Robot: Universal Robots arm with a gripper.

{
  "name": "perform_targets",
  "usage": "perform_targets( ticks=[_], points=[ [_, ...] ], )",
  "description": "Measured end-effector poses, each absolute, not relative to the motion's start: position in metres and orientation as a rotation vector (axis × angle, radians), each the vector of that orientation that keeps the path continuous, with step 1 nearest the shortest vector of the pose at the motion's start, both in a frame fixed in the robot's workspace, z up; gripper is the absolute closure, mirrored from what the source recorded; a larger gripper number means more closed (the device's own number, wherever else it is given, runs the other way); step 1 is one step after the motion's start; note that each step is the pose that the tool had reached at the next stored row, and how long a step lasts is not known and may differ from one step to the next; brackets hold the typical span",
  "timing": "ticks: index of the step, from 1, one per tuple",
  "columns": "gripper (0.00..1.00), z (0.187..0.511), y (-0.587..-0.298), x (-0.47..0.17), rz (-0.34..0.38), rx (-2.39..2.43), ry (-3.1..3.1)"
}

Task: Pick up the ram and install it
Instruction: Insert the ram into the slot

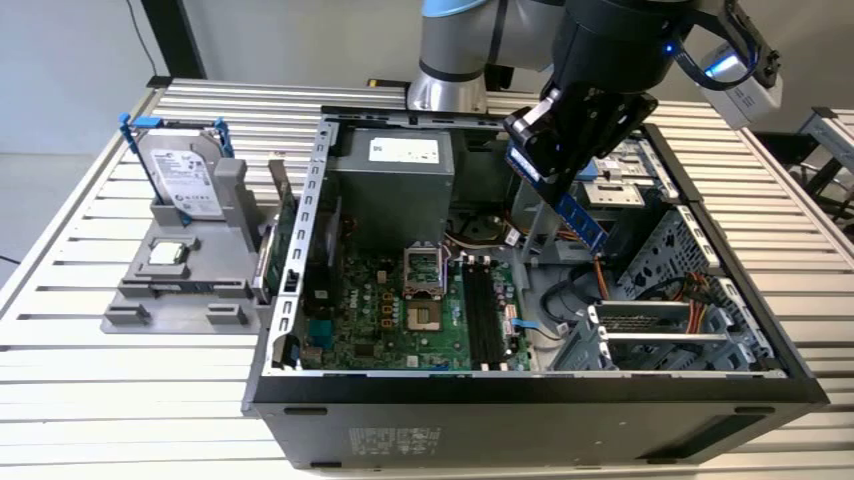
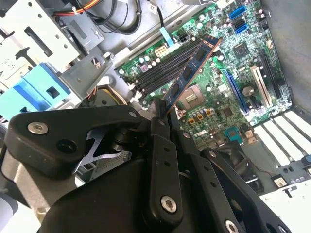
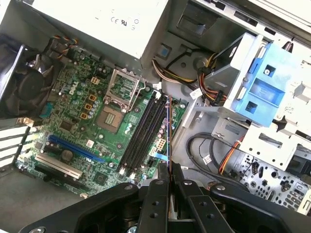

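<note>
Exterior view: clenches the long, narrow dark blue circuit-board ram (image 1: 581, 218) in the black gripper (image 1: 558, 185) above the open case (image 1: 534, 390), stick slanting eleven-to-five o'clock, black memory slots (image 1: 483, 315) lying toward seven o'clock.

The ram (image 1: 582, 219) is a long, narrow blue board with black chips along its face. Clamped near its middle in the gripper (image 2: 161, 108), it hangs tilted in the air above the black slots (image 3: 143, 133), not seated in any of them.
</note>
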State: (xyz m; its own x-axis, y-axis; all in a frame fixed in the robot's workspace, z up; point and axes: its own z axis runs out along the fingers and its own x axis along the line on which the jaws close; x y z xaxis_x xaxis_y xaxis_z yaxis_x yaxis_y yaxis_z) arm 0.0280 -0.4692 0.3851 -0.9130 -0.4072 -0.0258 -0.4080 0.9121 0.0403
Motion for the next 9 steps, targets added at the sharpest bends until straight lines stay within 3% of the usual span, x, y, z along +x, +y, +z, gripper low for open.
perform_targets(
  ticks=[9],
  points=[
    [1.0,0.385,-0.4692,0.028,0.07,-0.642,3.057]
  ],
)
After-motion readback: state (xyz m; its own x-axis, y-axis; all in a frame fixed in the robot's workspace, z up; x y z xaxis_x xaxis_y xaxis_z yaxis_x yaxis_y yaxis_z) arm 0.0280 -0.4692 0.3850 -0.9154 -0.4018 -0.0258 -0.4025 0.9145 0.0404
